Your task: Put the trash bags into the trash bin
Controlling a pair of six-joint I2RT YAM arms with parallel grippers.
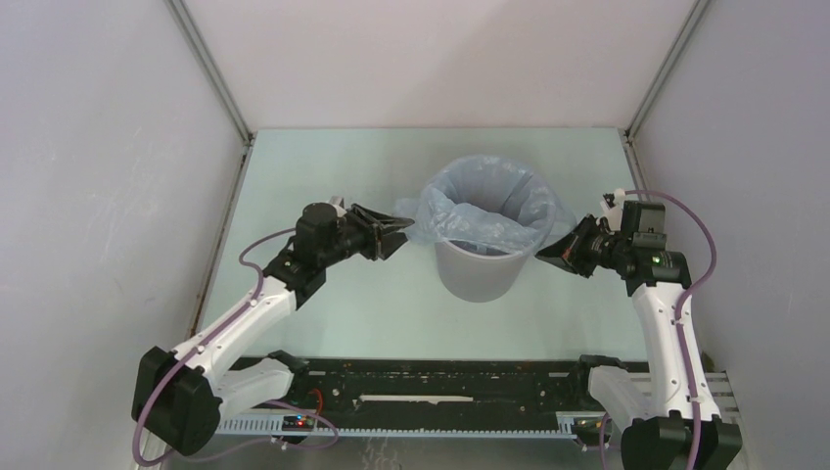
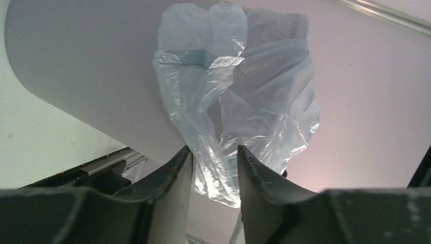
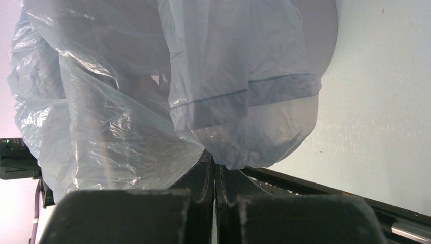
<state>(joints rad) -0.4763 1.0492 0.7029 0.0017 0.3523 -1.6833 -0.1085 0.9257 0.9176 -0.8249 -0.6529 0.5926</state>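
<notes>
Top external view: the trash bin [image 1: 480, 274] is seen upright in the middle of the table [image 1: 333, 323], lined by the trash bag [image 1: 484, 201], whose pale-blue film is draped outward over the rim. A loose flap lies between the spread jaws of the left gripper [image 1: 399, 233]. The right gripper [image 1: 545, 255] has its jaws pressed together at the bag's hem; whether film is pinched cannot be told.

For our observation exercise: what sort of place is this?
Likely a robot test cell: white walls box in a table, left arm and right arm bolted at its edge, one bin, one bag.
</notes>
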